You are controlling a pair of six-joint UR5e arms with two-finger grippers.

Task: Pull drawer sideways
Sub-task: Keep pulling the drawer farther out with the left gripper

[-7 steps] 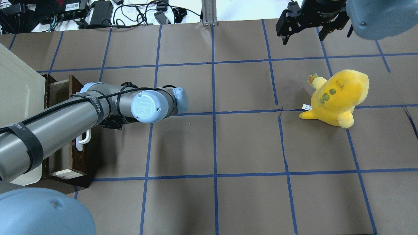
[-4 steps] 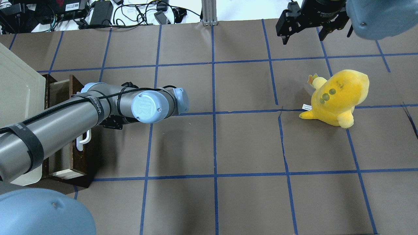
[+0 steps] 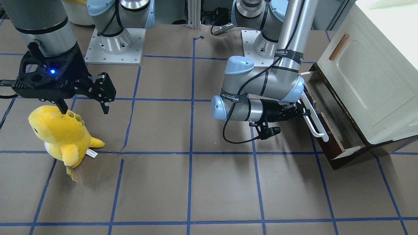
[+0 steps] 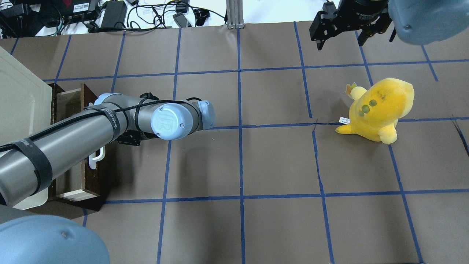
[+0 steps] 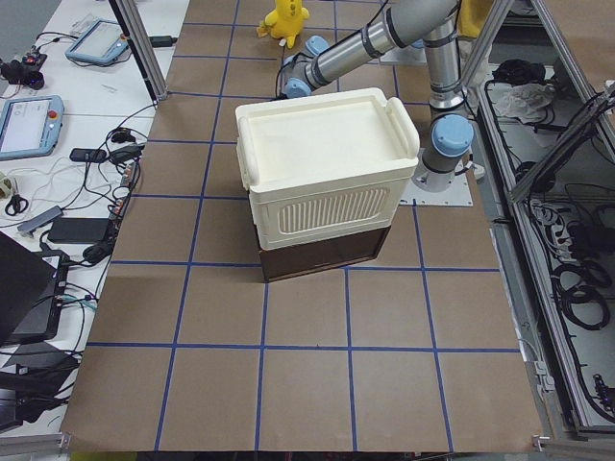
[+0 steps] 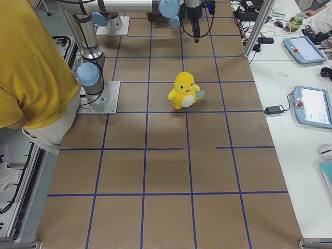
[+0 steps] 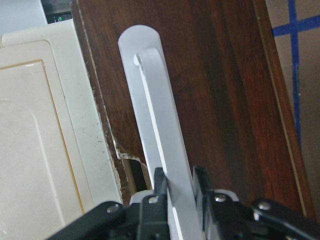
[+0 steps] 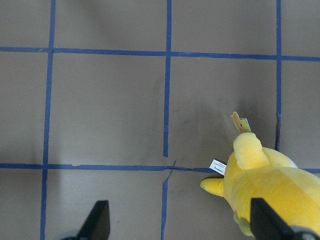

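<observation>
Since the drawer [image 7: 220,100] has slid slightly further out, I judge the pull progressing: left gripper [image 7: 179,175] pinches the white handle [image 7: 155,100], right gripper [image 3: 84,109] hangs spread.

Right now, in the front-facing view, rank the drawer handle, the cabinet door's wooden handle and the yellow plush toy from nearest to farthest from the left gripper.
1. Drawer handle: clamped in the left gripper, on the view's right.
2. Wooden handle: up on the cream door, farther right.
3. Yellow plush toy: across the table, on the view's left.
</observation>
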